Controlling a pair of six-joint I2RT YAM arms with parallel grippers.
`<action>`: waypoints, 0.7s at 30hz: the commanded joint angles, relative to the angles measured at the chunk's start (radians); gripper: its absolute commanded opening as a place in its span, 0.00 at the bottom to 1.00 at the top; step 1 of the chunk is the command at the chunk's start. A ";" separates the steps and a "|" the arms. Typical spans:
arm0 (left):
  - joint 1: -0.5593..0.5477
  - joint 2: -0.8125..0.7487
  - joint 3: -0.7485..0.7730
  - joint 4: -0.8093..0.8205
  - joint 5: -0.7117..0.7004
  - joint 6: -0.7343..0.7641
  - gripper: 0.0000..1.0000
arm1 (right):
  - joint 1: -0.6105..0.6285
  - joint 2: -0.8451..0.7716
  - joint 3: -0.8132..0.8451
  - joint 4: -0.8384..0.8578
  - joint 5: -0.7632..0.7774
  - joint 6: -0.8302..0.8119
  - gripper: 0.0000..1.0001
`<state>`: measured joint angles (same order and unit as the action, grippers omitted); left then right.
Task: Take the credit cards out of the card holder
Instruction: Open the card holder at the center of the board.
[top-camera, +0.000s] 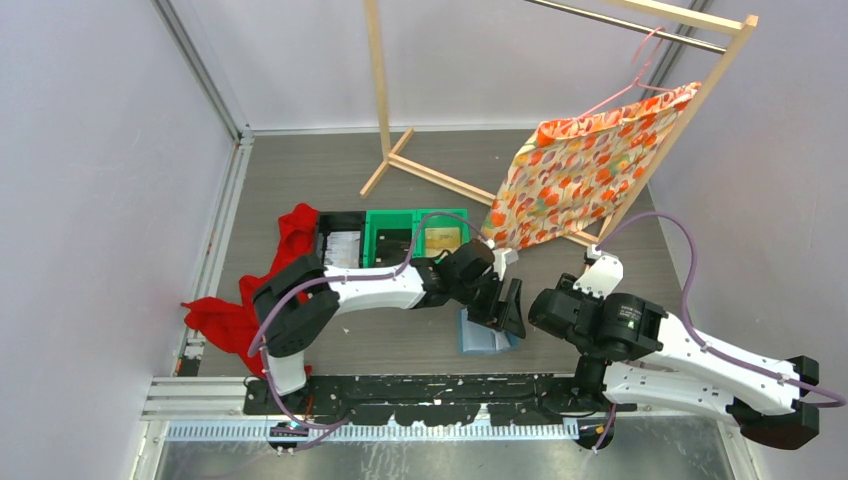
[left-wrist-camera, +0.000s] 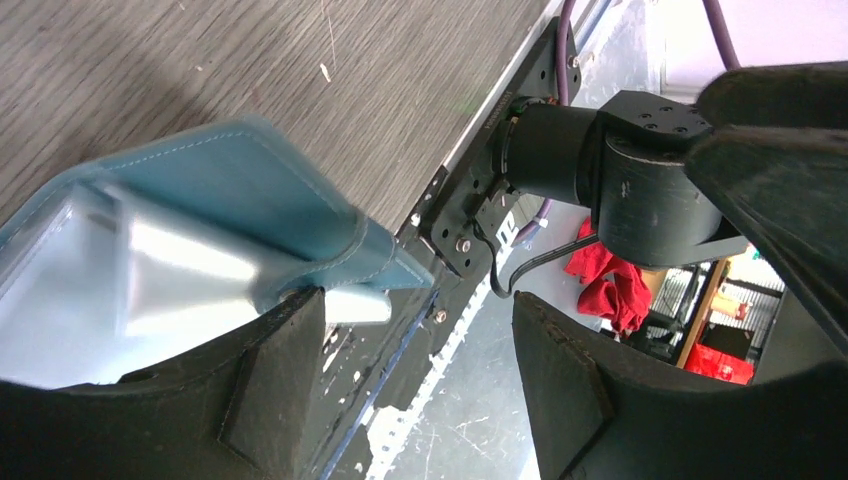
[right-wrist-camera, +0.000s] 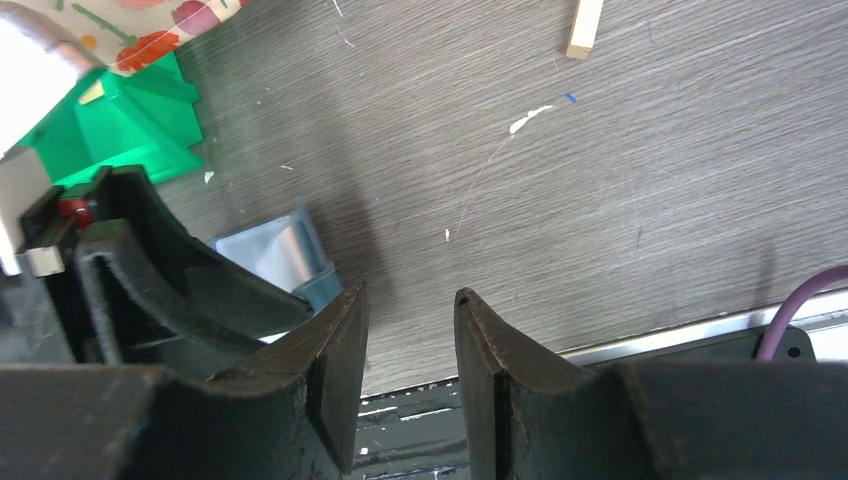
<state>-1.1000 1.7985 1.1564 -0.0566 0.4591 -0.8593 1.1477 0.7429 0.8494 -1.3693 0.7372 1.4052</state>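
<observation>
The slate-blue card holder (top-camera: 485, 335) lies open on the table near the front edge, between the two arms. Its pale inner pockets (left-wrist-camera: 120, 290) face up in the left wrist view, and I cannot make out the credit cards apart from that pale surface. My left gripper (top-camera: 505, 315) hangs over the holder's right side, open (left-wrist-camera: 418, 300), its left finger (left-wrist-camera: 270, 380) at the holder's edge with nothing between the jaws. My right gripper (top-camera: 540, 308) stands just right of it, open (right-wrist-camera: 411, 292) and holding nothing. The holder (right-wrist-camera: 285, 255) shows to its left.
Two green bins (top-camera: 390, 240) and a black bin (top-camera: 338, 242) sit in a row behind the left arm. Red cloth (top-camera: 228, 322) lies at the left. A wooden rack (top-camera: 440, 175) with a patterned cloth (top-camera: 580, 170) stands at the back right. The metal base rail (top-camera: 400, 390) runs along the front.
</observation>
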 joint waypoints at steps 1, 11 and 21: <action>-0.006 0.053 0.044 0.097 0.062 -0.016 0.70 | -0.002 0.004 0.040 -0.016 0.048 0.041 0.42; -0.010 0.119 0.136 0.068 0.070 0.013 0.76 | -0.002 -0.052 -0.053 0.082 -0.044 0.070 0.38; -0.003 -0.022 0.138 -0.135 -0.028 0.122 0.84 | -0.003 -0.099 -0.048 0.053 -0.028 0.063 0.19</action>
<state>-1.1049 1.9060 1.2816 -0.0727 0.4942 -0.8230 1.1477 0.6643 0.7990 -1.3415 0.6872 1.4719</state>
